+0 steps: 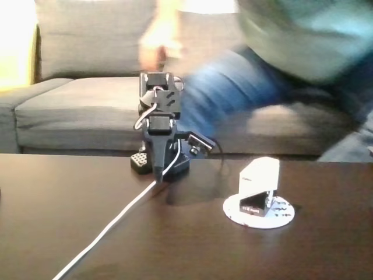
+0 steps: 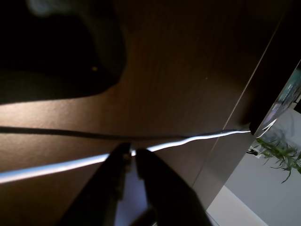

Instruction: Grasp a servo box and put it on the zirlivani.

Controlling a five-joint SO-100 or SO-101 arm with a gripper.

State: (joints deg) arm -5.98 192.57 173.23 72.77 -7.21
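In the fixed view, a white cable (image 1: 111, 224) crosses the dark tabletop (image 1: 58, 198) to the folded arm (image 1: 158, 125). In the wrist view its pincer (image 2: 132, 153) is nearly closed and empty. Rightmost, the servo box (image 1: 259, 188) stands upright on the zirlivani (image 1: 283, 215).

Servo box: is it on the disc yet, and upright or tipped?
On the disc. The servo box stands upright on the zirlivani in the fixed view, black band at the bottom.

servo box (image 1: 260, 185) on zirlivani (image 1: 282, 218), right of arm (image 1: 159, 129) in fixed view
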